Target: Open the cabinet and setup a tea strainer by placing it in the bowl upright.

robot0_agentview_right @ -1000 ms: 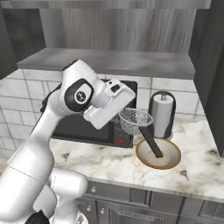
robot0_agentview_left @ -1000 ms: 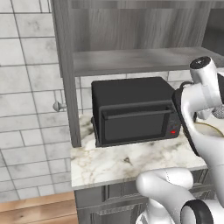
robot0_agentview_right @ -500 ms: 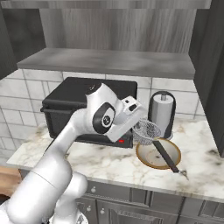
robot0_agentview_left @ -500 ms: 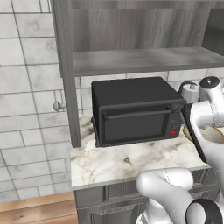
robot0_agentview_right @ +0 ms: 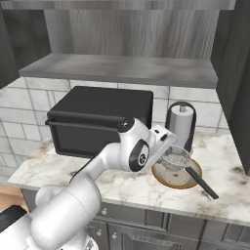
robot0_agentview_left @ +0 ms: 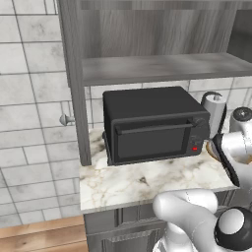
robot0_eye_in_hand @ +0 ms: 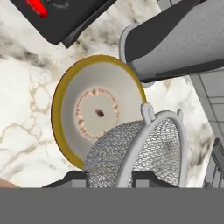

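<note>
Marble counter (robot0_agentview_right: 122, 183): pincer (robot0_eye_in_hand: 111, 177) seemingly grips tea strainer (robot0_agentview_right: 176, 159) over bowl (robot0_agentview_right: 172, 177).

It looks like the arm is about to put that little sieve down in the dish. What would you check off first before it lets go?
1. Cabinet open: ok.
2. Gripper shut on the tea strainer: ok.
3. Strainer over the bowl: ok.
4. Bowl empty: ok.
5. Mesh cup resting on the bowl floor: cannot tell.
6. Handle clear of the paper towel roll: ok; it points toward the counter's front.
</note>
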You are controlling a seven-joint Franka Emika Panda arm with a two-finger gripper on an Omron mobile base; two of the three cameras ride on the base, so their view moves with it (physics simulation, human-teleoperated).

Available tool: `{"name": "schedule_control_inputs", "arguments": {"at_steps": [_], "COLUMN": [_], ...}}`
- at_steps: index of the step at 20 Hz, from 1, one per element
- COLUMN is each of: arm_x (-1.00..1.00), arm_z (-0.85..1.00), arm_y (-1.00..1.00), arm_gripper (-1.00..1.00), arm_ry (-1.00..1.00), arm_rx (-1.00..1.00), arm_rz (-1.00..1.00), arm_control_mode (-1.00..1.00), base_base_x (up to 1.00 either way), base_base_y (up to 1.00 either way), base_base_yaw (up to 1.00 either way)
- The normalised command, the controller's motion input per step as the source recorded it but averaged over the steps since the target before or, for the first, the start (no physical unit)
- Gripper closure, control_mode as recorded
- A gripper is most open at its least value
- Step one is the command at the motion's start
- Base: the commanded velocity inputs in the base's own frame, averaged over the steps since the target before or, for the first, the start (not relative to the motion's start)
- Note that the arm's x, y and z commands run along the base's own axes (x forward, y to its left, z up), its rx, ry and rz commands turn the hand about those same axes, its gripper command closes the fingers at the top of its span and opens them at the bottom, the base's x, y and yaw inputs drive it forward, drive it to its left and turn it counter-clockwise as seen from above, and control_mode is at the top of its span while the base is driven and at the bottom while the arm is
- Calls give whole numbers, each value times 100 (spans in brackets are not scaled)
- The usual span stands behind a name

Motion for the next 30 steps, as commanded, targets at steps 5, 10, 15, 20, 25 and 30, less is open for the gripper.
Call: {"name": "schedule_control_inputs", "arguments": {"at_steps": [5,10,15,20,25,30], "arm_x": [2,7,19,28,20,13], "arm_z": [-34,-42,-32,-9,-1,-5], "arm_y": [0,0,0,0,0,0], "arm_gripper": [100,100,100,100,100,100], "arm_ry": [0,1,2,1,0,0], "arm_rx": [0,0,0,2,0,1], "arm_rz": [8,7,5,2,1,2], "arm_control_mode": [-100,-100,-100,-100,-100,-100], "base_base_x": [0,0,0,0,0,0], "base_base_y": [0,0,0,0,0,0], "base_base_yaw": [0,0,0,0,0,0]}}
